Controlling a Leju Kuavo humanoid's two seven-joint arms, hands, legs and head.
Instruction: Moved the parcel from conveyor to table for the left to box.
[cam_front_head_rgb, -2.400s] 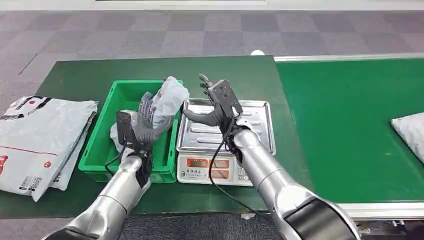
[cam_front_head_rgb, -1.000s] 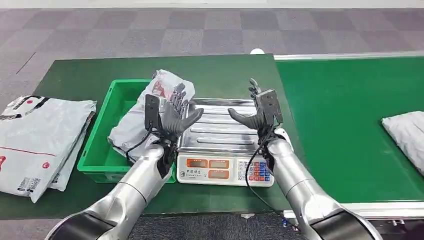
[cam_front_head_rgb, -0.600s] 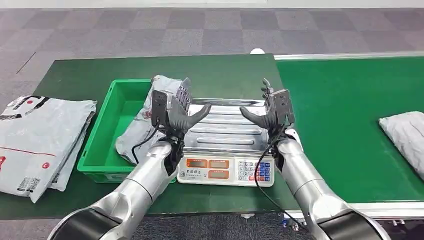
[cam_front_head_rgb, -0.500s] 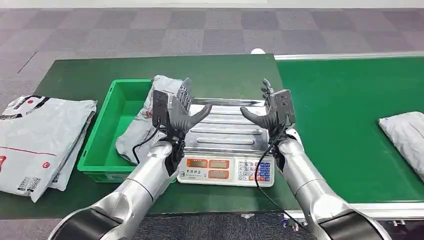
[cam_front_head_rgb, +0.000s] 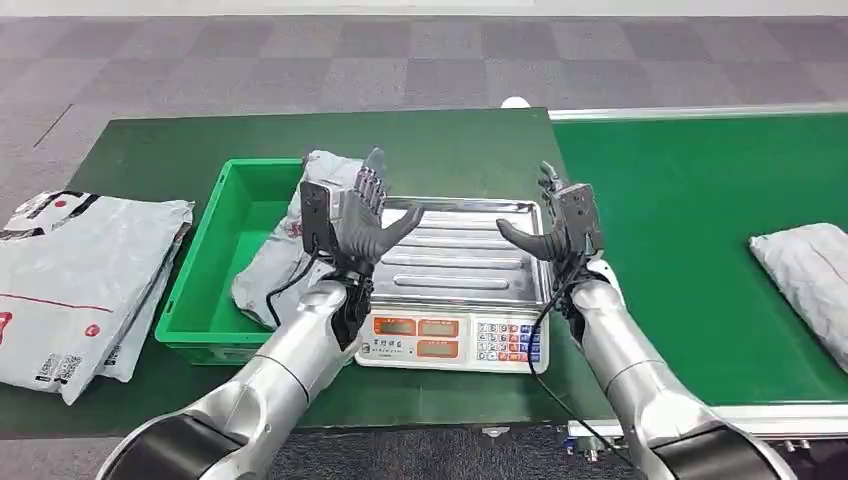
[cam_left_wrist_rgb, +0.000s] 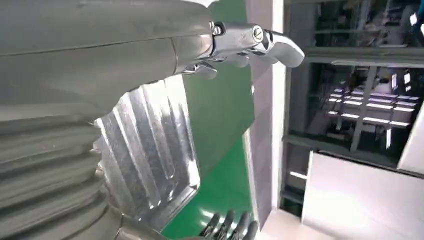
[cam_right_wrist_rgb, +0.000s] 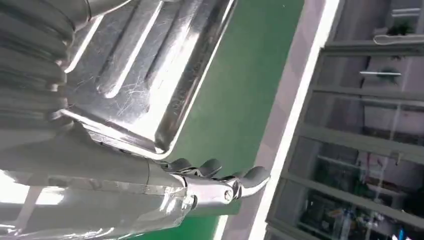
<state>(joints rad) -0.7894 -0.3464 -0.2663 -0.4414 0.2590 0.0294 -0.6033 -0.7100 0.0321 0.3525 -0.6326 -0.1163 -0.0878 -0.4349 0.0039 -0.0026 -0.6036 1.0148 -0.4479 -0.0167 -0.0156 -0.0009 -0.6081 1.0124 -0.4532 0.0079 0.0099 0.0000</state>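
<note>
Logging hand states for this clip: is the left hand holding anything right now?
No, it holds nothing. In the head view the left hand is raised beside the scale tray with fingers spread, while the grey parcel lies in the green bin.

Both silver arms reach forward and up. The left hand (cam_front_head_rgb: 357, 218) is raised, its fingers spread apart, holding nothing. The right hand (cam_front_head_rgb: 560, 225) is raised too, palm facing the left hand, fingers apart and empty.
</note>
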